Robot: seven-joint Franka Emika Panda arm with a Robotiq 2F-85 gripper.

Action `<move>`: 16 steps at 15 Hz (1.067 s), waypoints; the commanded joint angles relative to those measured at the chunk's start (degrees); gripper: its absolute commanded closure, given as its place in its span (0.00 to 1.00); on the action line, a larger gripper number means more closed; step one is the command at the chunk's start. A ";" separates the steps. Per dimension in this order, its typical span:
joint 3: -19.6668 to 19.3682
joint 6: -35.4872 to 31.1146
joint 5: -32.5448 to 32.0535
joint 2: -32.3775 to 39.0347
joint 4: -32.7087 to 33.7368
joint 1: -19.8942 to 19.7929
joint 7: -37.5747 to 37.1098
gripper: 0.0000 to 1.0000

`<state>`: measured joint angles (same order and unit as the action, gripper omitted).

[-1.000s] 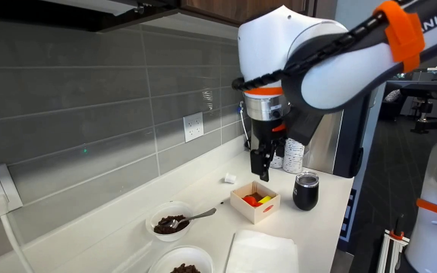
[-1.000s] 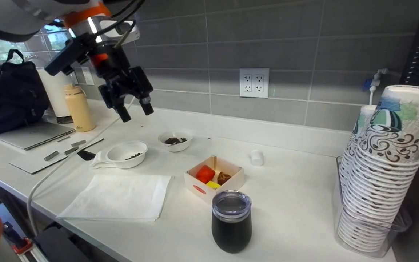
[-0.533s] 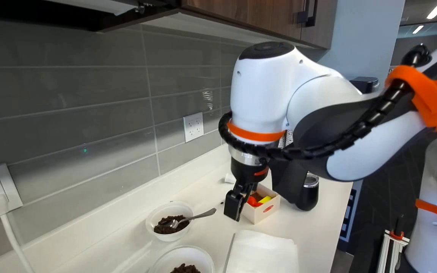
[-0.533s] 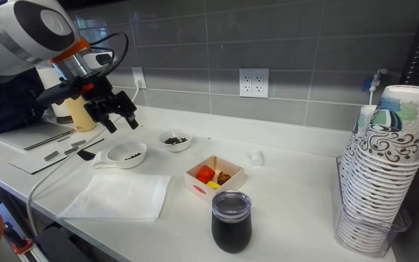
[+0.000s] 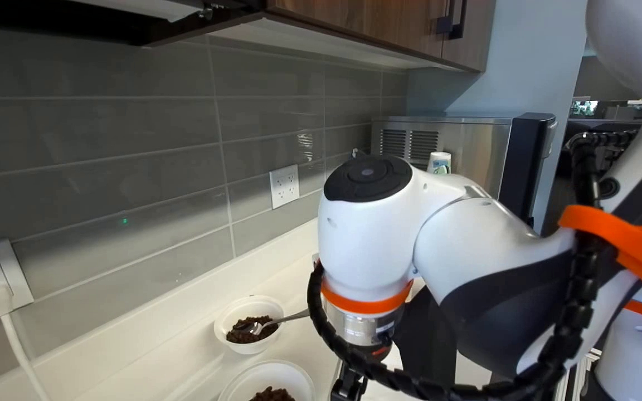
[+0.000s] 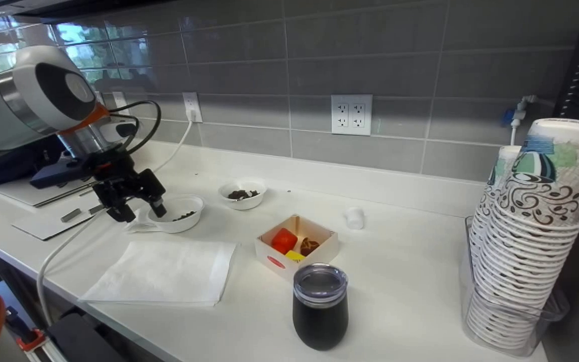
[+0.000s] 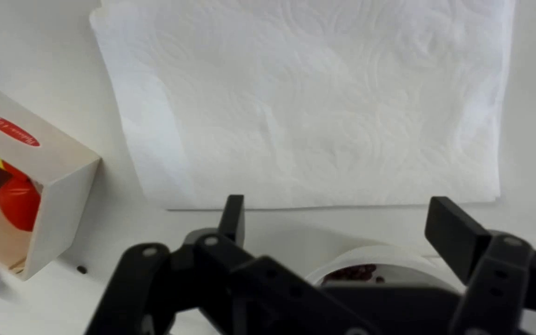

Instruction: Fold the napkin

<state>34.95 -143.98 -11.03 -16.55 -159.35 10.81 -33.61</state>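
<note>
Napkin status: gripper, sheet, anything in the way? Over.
Gripper open, holding nothing. Napkin lying flat on the counter. White bowl close to the napkin's edge, could get in the way.

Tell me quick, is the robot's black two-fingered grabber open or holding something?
Black two-fingered gripper: open, jaws wide apart, holding nothing, not even the flat white embossed paper napkin.

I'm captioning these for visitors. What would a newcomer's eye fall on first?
Probably the white robot arm filling much of an exterior view. Next, the red item in the small box on the counter, and the paper-cup stacks near an exterior view's right edge. In the wrist view, the white napkin fills the upper middle; the open black hand shows lower down.
</note>
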 commanded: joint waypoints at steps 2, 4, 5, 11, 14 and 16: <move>0.54 -2.25 -2.79 4.58 0.42 1.07 -2.46 0.00; 0.55 -2.51 -3.45 6.27 1.07 1.61 -2.37 0.00; 0.60 -3.08 -3.70 7.33 1.35 1.93 -2.48 0.00; 3.00 -4.52 -6.86 12.96 3.58 1.58 -4.35 0.00; 3.46 -4.12 -8.19 15.68 4.55 1.60 -5.48 0.00; 3.42 -4.27 -9.37 17.77 5.21 1.69 -6.85 0.00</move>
<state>37.98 -147.43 -16.97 -3.07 -156.15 13.04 -37.11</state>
